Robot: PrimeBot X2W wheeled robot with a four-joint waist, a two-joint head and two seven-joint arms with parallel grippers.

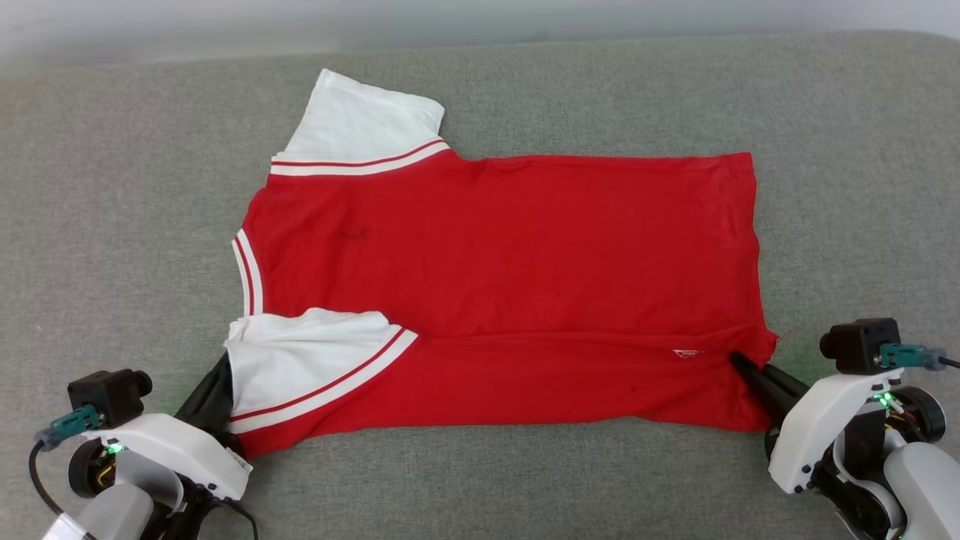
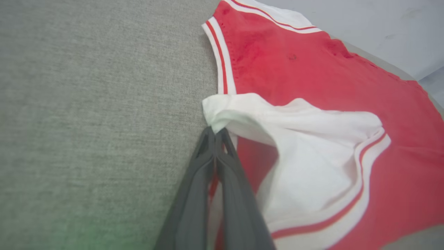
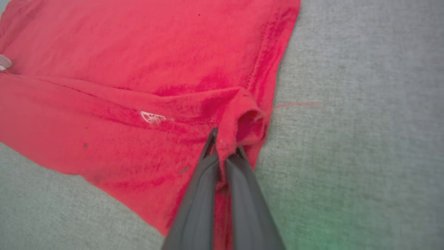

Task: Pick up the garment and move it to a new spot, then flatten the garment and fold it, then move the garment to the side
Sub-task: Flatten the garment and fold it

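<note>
A: Where's the red jersey (image 1: 510, 247)?
B: Spread on the grey fabric surface (image 1: 112, 225), collar left, hem right. Near long edge is turned over onto the body.
A: Grippers?
B: Left gripper (image 2: 215, 133) is clamped on the near white sleeve (image 1: 307, 352). Right gripper (image 3: 222, 146) is pinching the near hem corner (image 1: 754, 352). Holding both ends likely makes the lengthwise fold land straight.

left gripper (image 2: 215, 133): long dark grey tapered fingers (image 2: 194, 194) | glossy white plastic wrist shell (image 1: 169, 442) | above shell: black camera block (image 1: 109, 391), teal plug (image 1: 75, 421)
</note>
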